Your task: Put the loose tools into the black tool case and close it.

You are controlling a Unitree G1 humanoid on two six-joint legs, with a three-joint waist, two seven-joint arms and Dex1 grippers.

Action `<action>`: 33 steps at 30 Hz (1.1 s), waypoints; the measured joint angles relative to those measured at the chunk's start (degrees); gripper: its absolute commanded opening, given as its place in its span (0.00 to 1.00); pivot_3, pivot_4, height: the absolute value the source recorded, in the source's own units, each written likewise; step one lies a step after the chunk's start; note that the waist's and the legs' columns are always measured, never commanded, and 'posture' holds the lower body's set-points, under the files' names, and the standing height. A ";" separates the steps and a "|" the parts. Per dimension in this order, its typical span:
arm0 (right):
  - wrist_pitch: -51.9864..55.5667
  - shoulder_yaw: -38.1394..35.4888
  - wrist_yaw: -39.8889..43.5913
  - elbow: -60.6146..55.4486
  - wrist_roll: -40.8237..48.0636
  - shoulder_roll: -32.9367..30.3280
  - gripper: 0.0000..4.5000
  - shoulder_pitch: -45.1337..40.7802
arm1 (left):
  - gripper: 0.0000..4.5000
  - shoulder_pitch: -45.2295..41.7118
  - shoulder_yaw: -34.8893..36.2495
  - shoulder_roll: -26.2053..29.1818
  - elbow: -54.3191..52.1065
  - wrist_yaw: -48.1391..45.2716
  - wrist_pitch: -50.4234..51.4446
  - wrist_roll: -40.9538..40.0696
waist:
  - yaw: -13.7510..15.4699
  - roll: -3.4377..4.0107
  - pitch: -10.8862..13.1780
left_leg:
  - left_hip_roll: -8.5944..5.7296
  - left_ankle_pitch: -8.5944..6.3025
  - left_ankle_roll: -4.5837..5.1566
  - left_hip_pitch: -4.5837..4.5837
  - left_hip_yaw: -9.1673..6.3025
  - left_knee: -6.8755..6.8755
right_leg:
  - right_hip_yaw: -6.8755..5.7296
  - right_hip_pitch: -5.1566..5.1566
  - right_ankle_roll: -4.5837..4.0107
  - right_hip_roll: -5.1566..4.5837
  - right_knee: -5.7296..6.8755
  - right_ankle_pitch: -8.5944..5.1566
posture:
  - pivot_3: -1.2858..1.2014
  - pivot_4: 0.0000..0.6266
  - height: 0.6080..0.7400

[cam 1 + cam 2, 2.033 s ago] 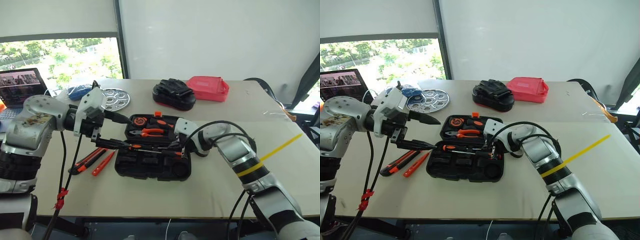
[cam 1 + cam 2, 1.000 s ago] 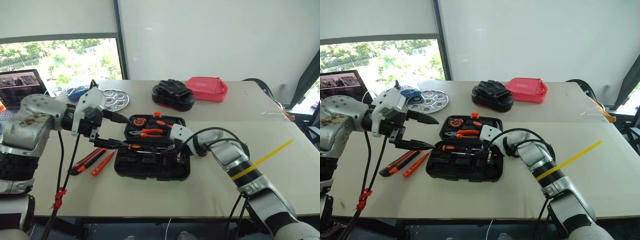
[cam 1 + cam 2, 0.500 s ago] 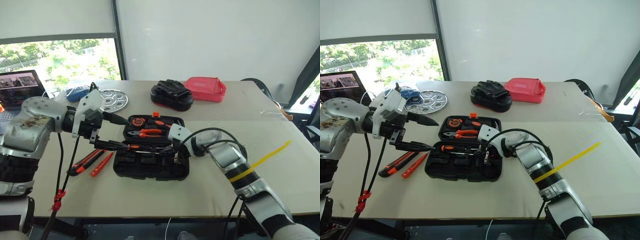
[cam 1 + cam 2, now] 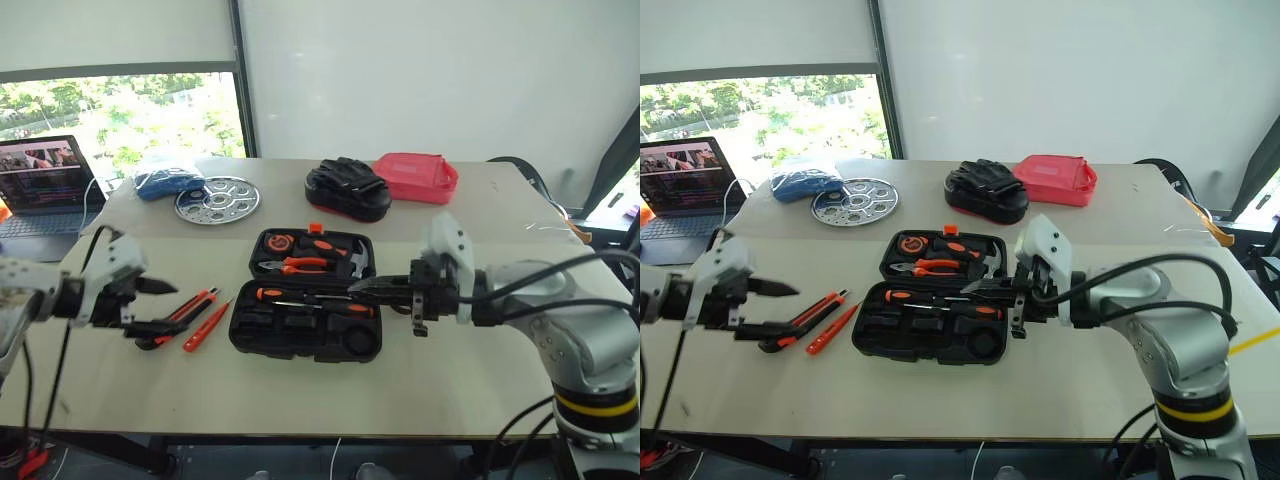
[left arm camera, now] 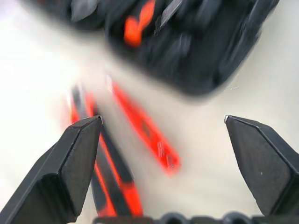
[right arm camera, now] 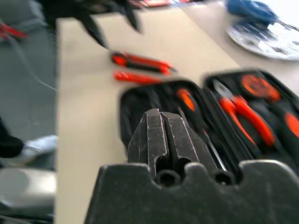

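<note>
Left gripper (image 4: 150, 306) spread wide above utility knife (image 4: 178, 314) and slim orange tool (image 4: 207, 326), apparently lined up for a pick. Right gripper (image 4: 362, 288) pinched shut, empty, held over open tool case (image 4: 300, 336) mid-table, screwdriver (image 4: 300, 296) already slotted.

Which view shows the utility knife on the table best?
The left eye view: the utility knife lies sharp and whole on the table, left of the case, just past the open left gripper. The right eye view shows the same. The left wrist view has it close but blurred; the right wrist view shows it small and far.
</note>
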 measured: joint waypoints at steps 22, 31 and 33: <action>-2.91 -0.50 -9.01 -7.00 6.15 0.21 1.00 3.09 | 1.00 -20.23 -19.41 -5.32 -13.92 23.89 41.74 -1.47 | 0.31 -0.09 0.05 | -0.08 0.05 -0.06 -0.01 -0.18 0.01 | -0.08 0.08 -0.03 0.06 0.02 0.01 | 0.52 0.24 1.00; -3.19 -0.15 -13.06 -9.09 6.36 0.73 1.00 4.58 | 1.00 -29.00 -29.74 -10.76 -5.45 25.76 42.72 1.44 | 0.53 -0.10 0.05 | -0.10 0.05 -0.06 -0.04 -0.20 0.02 | -0.09 0.07 -0.03 0.05 0.02 0.01 | 0.52 0.24 1.00; -3.19 -0.36 -13.83 -9.25 6.51 1.01 1.00 4.86 | 1.00 -29.31 -31.05 -11.46 -4.52 25.81 42.74 1.59 | 0.46 -0.10 0.05 | -0.09 0.05 -0.06 -0.05 -0.20 0.02 | -0.09 0.07 -0.03 0.05 0.02 0.01 | 0.52 0.24 1.00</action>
